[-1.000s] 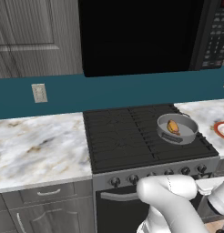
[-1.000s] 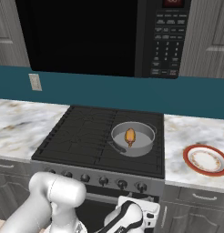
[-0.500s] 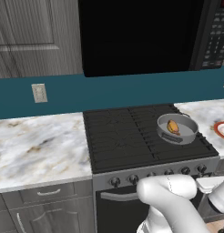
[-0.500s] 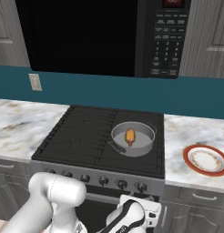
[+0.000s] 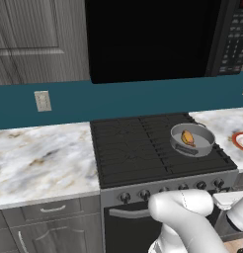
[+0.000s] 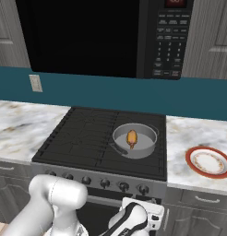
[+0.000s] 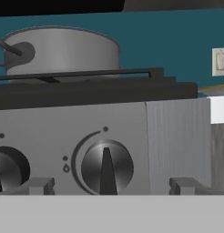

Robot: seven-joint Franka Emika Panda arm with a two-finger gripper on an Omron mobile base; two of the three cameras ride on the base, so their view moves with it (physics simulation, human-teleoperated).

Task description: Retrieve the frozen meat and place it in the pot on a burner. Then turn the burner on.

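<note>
The big black-fronted microwave oven [image 6: 87, 37] hangs above the teal backsplash, and below it the white-and-grey marbled stone surface [image 5: 42, 160] runs to both sides of the dark gas cooktop [image 6: 87, 138] with its black cast-iron grates. The burner [image 6: 136, 154] at the front right of that cooktop carries the shallow round grey metal pot [image 6: 150, 140] with low straight walls, its short side handle pointing toward the front edge of the stove. To the right of the stove, on the surface and well apart from the pot, lies a red-rimmed white plate [image 6: 208, 162]. Inside the pot, resting on its floor, lies the frozen meat [image 6: 132, 138], a small oblong orange-brown lump with a yellowish patch. Below the cooktop, the grey steel front panel bears a row of round dark knobs [image 6: 105, 183]. The gripper [image 7: 107, 185] sits low in front of that panel, jaws spread wide, with its two small grey fingertips [image 7: 38, 185] standing to either side of one round dark knob with a raised bar [image 7: 107, 166]. The fingertips are apart from that knob on both sides, and the gripper holds nothing. In the hand view the pot's wall rises above the panel, up and to the left of this knob.
</note>
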